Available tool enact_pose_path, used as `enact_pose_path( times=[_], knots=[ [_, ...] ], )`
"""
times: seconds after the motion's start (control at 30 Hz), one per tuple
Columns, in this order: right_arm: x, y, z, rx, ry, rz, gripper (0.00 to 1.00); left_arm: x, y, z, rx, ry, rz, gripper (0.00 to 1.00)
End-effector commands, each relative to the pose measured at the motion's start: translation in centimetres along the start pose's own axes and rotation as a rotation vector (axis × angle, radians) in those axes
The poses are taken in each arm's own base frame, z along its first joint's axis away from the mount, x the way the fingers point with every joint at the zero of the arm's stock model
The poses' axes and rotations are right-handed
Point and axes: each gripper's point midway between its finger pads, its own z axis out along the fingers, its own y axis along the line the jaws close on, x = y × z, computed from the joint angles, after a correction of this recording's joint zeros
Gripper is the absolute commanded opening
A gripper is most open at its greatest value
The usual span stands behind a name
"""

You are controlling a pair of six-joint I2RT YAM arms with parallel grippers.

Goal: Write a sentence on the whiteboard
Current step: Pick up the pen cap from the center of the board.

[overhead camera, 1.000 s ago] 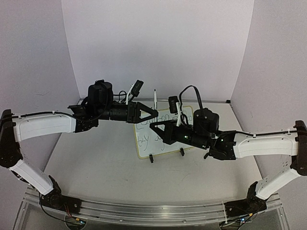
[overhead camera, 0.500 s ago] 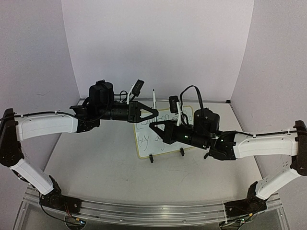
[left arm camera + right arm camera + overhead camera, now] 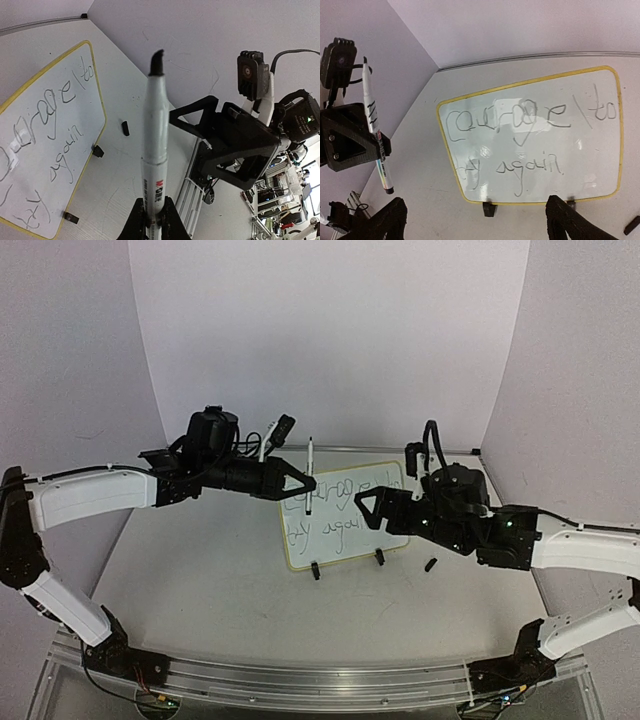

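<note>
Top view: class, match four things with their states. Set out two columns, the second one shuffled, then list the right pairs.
Column 1
1 marker
2 whiteboard
3 cap
4 right gripper

Column 2
A open, holding nothing
B lying on the table, right of the board
C upright, clamped in the left gripper
D written on, standing on clip feet

Pairs: 1-C, 2-D, 3-B, 4-A

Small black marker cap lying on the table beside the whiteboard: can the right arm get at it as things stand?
Probably yes. The right end effector is open and empty, and the small black cap lies uncovered on the table just below that arm, clear of the yellow-rimmed white whiteboard.
</note>
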Motion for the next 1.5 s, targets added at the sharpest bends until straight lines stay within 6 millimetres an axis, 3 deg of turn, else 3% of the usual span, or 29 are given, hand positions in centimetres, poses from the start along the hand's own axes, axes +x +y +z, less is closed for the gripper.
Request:
enact_pose_path(
  times=[0.0, 0.13, 0.27, 0.57, 0.73, 1.0, 1.47],
  knots=[
    [0.8, -8.9, -3.0, 0.352, 0.037, 0.034, 0.93, -1.5, 0.0, -2.4, -0.019, 0.028, 0.074, 0.0],
    [2.0, -14.2, -4.1, 0.498, 0.086, 0.117, 0.96, 0.4, -0.1, -2.7, 0.008, 0.15, 0.154, 0.0],
    [4.1, -18.8, -4.0, 0.615, 0.177, 0.203, 0.93, 2.1, 0.2, -3.2, -0.003, 0.235, 0.209, 0.0],
    [9.6, -24.2, -2.0, 0.836, 0.427, 0.232, 0.71, 4.9, 2.0, -4.6, -0.081, 0.284, 0.315, 0.0],
    [11.6, -26.0, -1.2, 0.912, 0.489, 0.264, 0.62, 5.4, 2.6, -4.8, -0.104, 0.283, 0.347, 0.0],
    [12.5, -27.0, 0.3, 0.953, 0.513, 0.299, 0.45, 6.4, 2.5, -5.2, -0.105, 0.288, 0.35, 0.0],
    [13.8, -28.4, 0.0, 1.001, 0.496, 0.365, 0.24, 6.9, 2.5, -4.6, -0.095, 0.303, 0.336, 0.0]
  ],
)
